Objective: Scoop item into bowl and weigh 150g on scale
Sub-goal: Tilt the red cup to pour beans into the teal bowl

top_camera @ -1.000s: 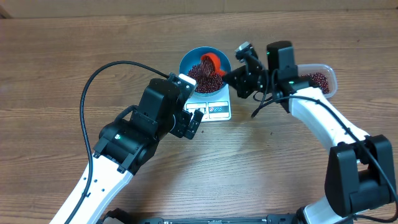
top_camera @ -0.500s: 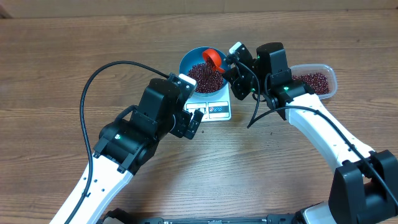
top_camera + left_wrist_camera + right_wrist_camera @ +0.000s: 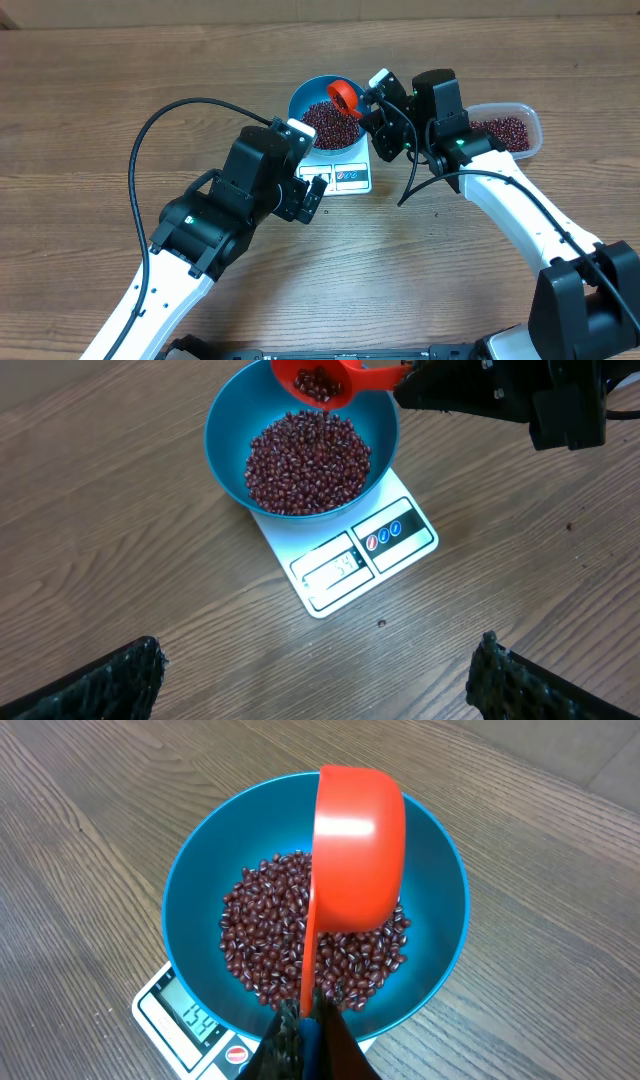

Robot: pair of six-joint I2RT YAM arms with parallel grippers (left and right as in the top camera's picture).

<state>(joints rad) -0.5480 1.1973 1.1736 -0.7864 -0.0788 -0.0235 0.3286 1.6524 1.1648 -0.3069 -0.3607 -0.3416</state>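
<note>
Wooden bench (image 3: 80,120) carries everything.

Left arm reaches in from the near-left. Left hand (image 3: 320,688) is released, fingers spread wide with nothing between them, hovering near the front edge of the scale and clear of it.

Right arm comes in from the right. Right hand (image 3: 308,1045) is clenched on the handle of an orange-red scoop (image 3: 358,845).

Clear plastic tub (image 3: 530,125) sits at far right, behind the right arm, with a layer of beans in it.

White scale (image 3: 365,555) lies flat at bench centre. Its display (image 3: 197,1020) reads 154 in the right wrist view.

Blue bowl (image 3: 225,430) stands on the scale, covering most of the platform.

The scoop is held above the bowl's right rim and tilted, mouth turned toward the bowl's inside. A few beans show in its cup.

The maroon beans (image 3: 305,460) lie heaped in the bowl bottom, the walls bare above them.

One stray bean (image 3: 381,623) lies on the bench just in front of the scale.
</note>
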